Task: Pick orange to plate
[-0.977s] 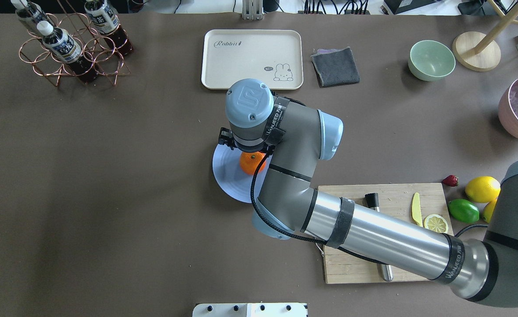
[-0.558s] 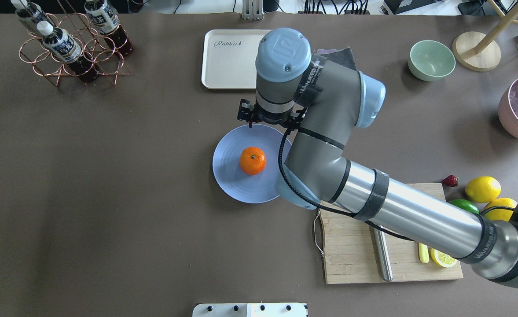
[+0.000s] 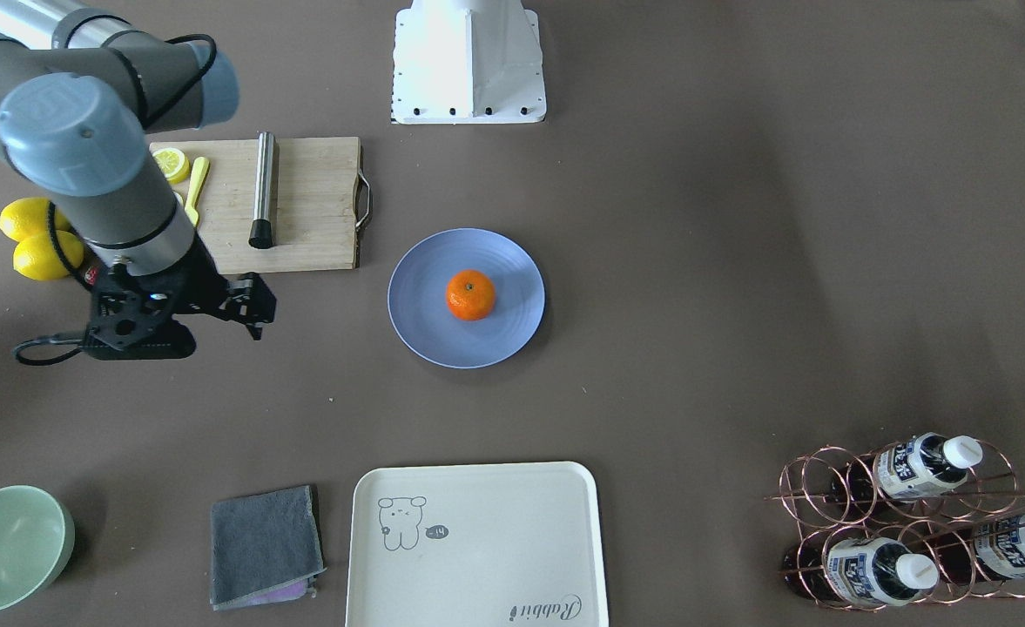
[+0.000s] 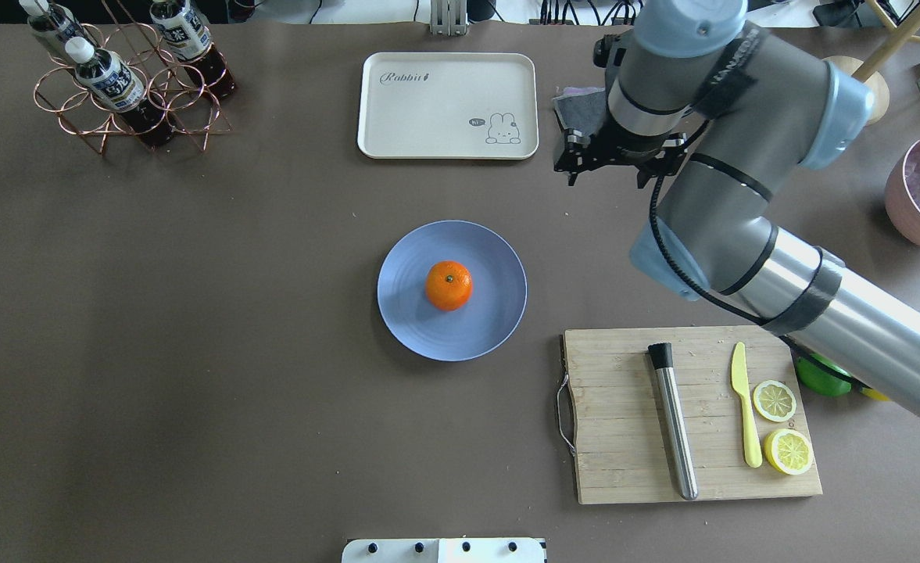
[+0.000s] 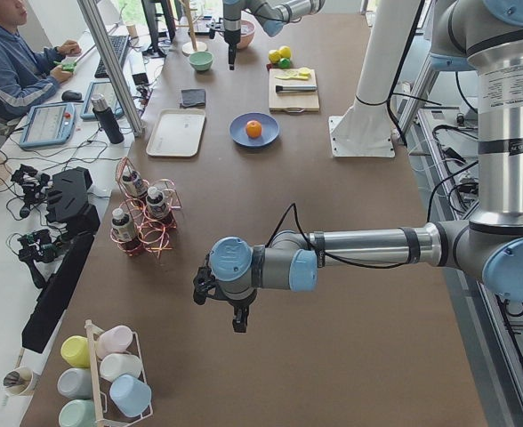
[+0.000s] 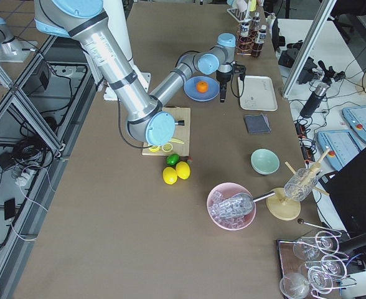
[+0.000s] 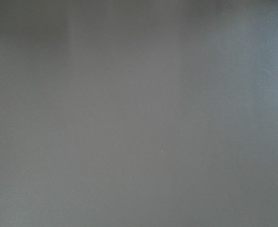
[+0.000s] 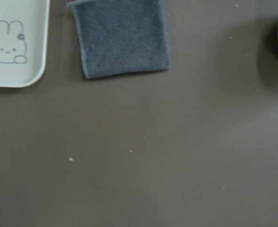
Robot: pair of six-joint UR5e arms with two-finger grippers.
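Observation:
The orange (image 4: 449,285) rests upright near the middle of the light-blue plate (image 4: 428,336), with its stem dot facing up; it also shows in the front view as the orange (image 3: 470,294) on the plate (image 3: 486,347). My right gripper (image 4: 605,178) hangs open and empty, high over the table by the grey cloth, well to the far right of the plate. My left gripper (image 5: 235,322) shows only in the left side view, over the bare table end far from the plate; I cannot tell its state. The left wrist view holds only table surface.
A cutting board (image 4: 624,438) with a metal rod (image 4: 674,426), yellow knife and lemon slices lies right of the plate. Behind it stand the cream tray (image 4: 428,117), grey cloth (image 8: 122,35), green bowl (image 3: 7,544) and bottle rack (image 4: 116,86). Lemons (image 3: 29,235) sit beside the board.
My right gripper has let go of the orange, risen, and swung away to the far right towards the grey cloth. The orange stays on the plate.

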